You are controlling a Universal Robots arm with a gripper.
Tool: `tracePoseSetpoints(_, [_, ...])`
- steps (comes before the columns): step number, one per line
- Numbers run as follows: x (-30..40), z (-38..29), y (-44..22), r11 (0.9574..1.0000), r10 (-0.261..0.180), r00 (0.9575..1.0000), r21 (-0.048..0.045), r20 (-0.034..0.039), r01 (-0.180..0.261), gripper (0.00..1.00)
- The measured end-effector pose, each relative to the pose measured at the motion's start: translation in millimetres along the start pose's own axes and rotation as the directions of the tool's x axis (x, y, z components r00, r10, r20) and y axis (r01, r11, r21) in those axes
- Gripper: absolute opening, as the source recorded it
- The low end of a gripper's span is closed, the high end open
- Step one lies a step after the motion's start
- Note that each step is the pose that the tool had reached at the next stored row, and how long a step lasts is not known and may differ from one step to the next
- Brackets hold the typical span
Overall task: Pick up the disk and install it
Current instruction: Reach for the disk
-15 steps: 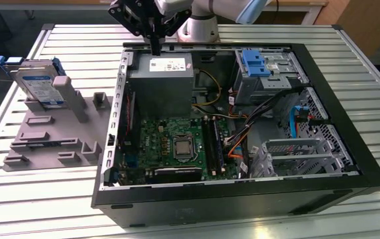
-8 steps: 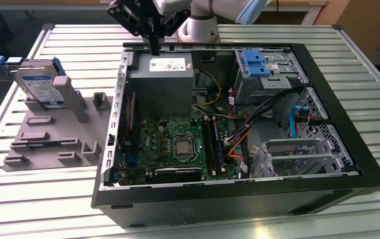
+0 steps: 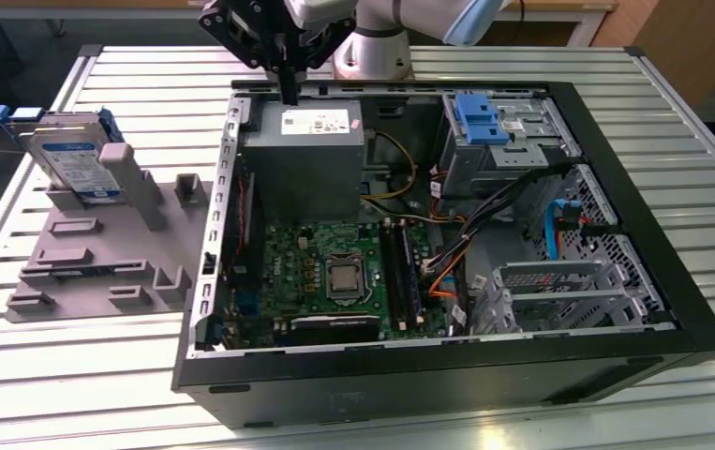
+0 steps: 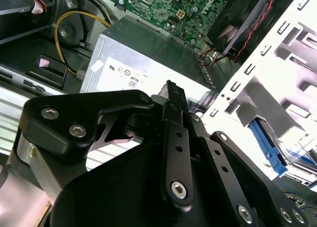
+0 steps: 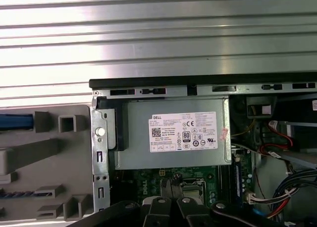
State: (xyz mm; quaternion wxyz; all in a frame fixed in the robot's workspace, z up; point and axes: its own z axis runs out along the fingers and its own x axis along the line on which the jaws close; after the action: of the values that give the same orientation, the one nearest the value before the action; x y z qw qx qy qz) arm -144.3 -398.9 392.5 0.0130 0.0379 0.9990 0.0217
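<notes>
Jaws on the gripper (image 3: 289, 94) are pressing together with nothing between them, and in the exterior view they are pointing straight down from the arm (image 3: 408, 19) over the far edge of the open computer case (image 3: 457, 375). The tips are hanging just above the grey power supply box (image 3: 301, 164), whose white sticker is facing up. In the first wrist view the gripper (image 5: 171, 181) is looking down on that same box (image 5: 173, 157), with the black rim of the case (image 5: 198, 81) and the slatted metal table (image 5: 148, 38) lying beyond it. In the second wrist view the closed gripper (image 4: 171, 85) is reaching toward the box (image 4: 148, 53), and the green circuit board (image 4: 168, 4) is lying past it. The disk (image 3: 67, 159) is sitting outside the case, well apart from the gripper toward the exterior view's left. It is standing tilted on its edge on a grey stand (image 3: 95, 253), leaning against an upright post, its white-and-blue label facing out and blue rails showing at its top. Inside the case, a bare blue bracket (image 3: 473, 117) is resting in the bay at the far corner on the exterior view's right, and the circuit board (image 3: 320, 253) is lying flat below the power supply box.
</notes>
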Motion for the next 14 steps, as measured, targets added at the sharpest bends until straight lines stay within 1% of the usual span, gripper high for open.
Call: tracePoseSetpoints(14, [4.2, 0.2, -0.3, 1.0, 0.0, 1.0, -0.0001, 0.0001, 0.0, 0.11])
